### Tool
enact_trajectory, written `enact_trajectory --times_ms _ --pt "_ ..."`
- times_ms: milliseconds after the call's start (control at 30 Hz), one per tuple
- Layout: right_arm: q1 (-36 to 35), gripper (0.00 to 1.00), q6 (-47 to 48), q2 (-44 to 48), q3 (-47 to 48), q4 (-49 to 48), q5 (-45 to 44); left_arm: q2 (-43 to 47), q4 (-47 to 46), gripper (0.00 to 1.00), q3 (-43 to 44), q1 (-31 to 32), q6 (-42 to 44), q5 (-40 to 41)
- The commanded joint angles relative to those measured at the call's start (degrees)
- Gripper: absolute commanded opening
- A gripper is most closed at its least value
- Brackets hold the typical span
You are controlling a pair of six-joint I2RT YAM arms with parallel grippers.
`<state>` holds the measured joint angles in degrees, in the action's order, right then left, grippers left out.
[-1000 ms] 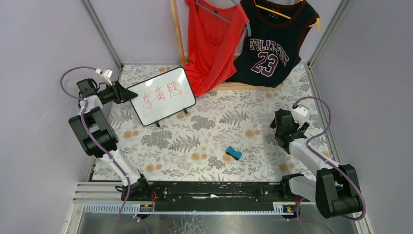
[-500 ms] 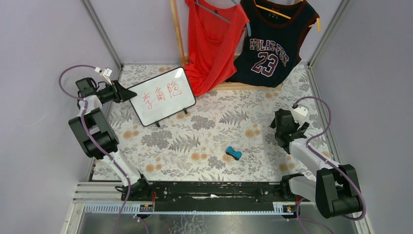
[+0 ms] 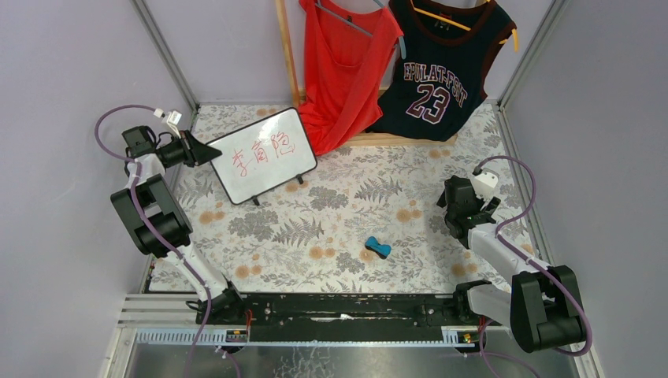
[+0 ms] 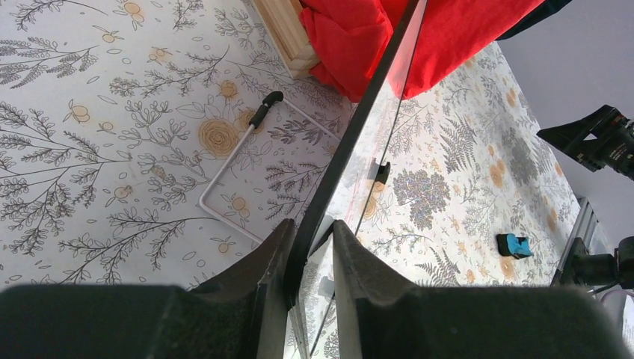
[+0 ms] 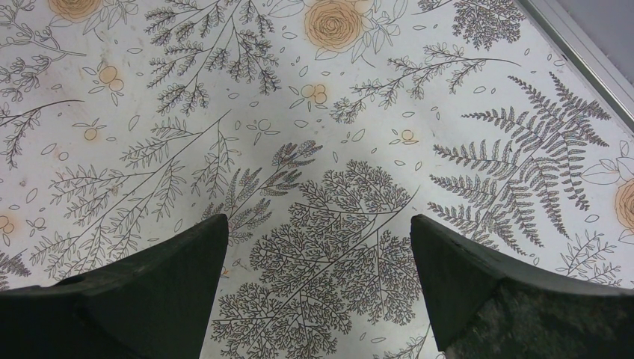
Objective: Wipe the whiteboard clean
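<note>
The whiteboard (image 3: pixel 261 155) stands tilted at the back left of the table, with red handwritten characters on its face. My left gripper (image 3: pixel 211 153) is shut on the board's left edge; in the left wrist view its fingers (image 4: pixel 269 258) clamp the thin black frame (image 4: pixel 351 134) seen edge-on. The blue bone-shaped eraser (image 3: pixel 377 249) lies on the floral cloth at centre right, also in the left wrist view (image 4: pixel 514 244). My right gripper (image 5: pixel 318 247) is open and empty above bare cloth, at the right side (image 3: pixel 457 214), apart from the eraser.
A red top (image 3: pixel 343 63) and a dark number 23 jersey (image 3: pixel 441 67) hang on a wooden rack at the back. Purple walls and metal rails close the table's sides. The board's wire stand (image 4: pixel 239 153) rests on the cloth behind it.
</note>
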<state>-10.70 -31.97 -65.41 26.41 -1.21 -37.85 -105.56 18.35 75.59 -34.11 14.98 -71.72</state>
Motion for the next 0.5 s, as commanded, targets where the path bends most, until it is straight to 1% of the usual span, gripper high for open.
enact_trajectory --times_ms 0,133,467 --pt "0.3 0.98 0.1 0.2 2.3 -1.6 -0.3 0.9 1.9 0.07 -0.2 -0.2 2.2 1.4" --pt "0.3 0.98 -0.1 0.4 2.2 -1.6 -0.2 0.5 1.9 0.0 0.1 -0.2 2.2 1.6" --pt "0.3 0.98 -0.1 0.4 2.2 -1.6 -0.4 -0.4 3.9 0.0 1.0 -0.6 3.7 1.7"
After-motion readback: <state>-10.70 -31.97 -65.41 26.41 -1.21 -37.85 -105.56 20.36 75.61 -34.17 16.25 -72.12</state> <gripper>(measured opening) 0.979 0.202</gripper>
